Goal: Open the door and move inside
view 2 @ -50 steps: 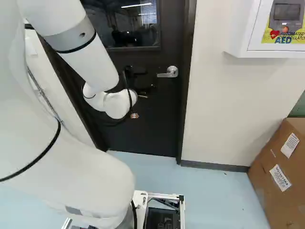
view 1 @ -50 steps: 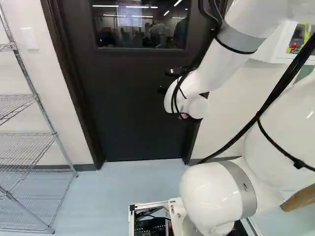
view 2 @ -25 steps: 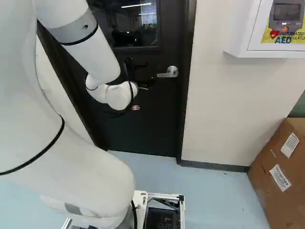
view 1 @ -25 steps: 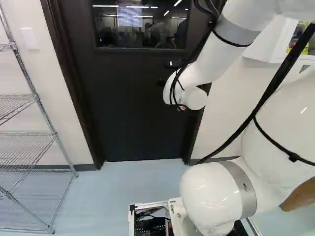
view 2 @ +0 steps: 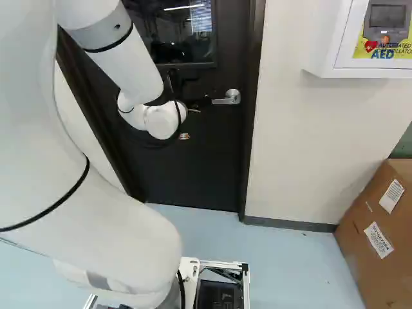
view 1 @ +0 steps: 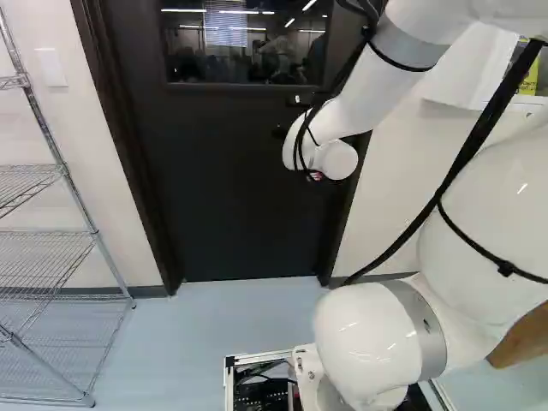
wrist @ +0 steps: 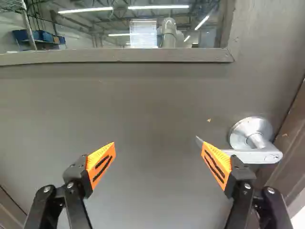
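Door [view 2: 219, 167] stands shut in its dark frame in the right base view, its silver lever handle [view 2: 226, 98] just to the right of the gripper [view 2: 199, 91], whose fingers blend into the dark panel. At the right a cardboard box [view 2: 380, 257] sits on the floor, with a white wall cabinet [view 2: 320, 72] higher up.

In the left base view the arm [view 1: 372, 98] reaches in front of the door and hides the handle; a wire shelf [view 1: 51, 231] stands left of the door.

In the wrist view the gripper [wrist: 158, 147] is spread wide and holds nothing. The handle lies mostly behind and outside one finger, its free end peeking past that orange pad [wrist: 217, 164]; whether they touch, I cannot tell.
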